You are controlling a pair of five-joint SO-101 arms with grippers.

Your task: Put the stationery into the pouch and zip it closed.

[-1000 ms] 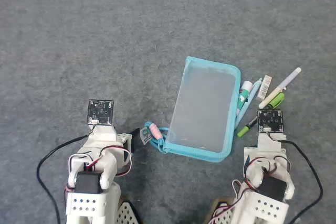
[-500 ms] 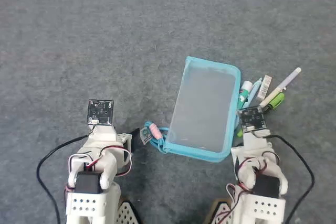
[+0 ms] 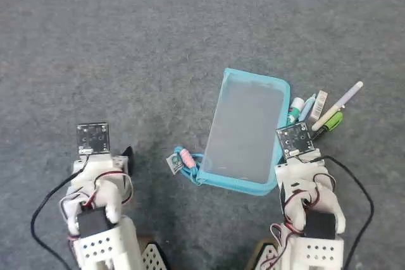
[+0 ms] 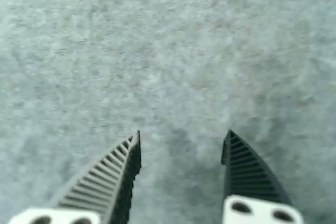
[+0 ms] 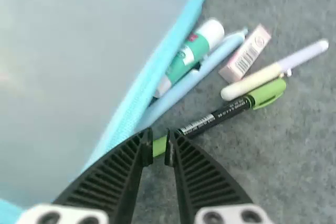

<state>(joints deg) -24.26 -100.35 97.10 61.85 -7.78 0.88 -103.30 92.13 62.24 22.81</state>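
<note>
Pouch (image 3: 243, 134) lies flat on the grey table (image 3: 114, 61), with the stationery (image 3: 302, 110) just beside its long edge (outside it). Right gripper (image 5: 158, 139): jaws nearly shut above the green end of the marker (image 5: 226, 113). Left gripper (image 4: 181, 148): jaws wide, over bare table.

**Grey cloth, one pouch, a fan of stationery**

The table (image 3: 114, 55) I work at is covered in grey, felt-like cloth up to the pale strip at its far edge. The pouch (image 3: 245, 132) lies flat on it, clear-faced with a teal border, one short end toward me. From the pouch's near left corner a teal loop with a pink bead and a small tag (image 3: 180, 159) trails onto the cloth. Against the pouch's right border lie the glue stick (image 3: 294, 110) and a pale blue pen (image 3: 307, 105). Just beyond them are a small pink bar (image 3: 321, 102), a cream and lilac pen (image 3: 342, 102) and the green marker (image 3: 330, 122), all fanned out from that side.
</note>
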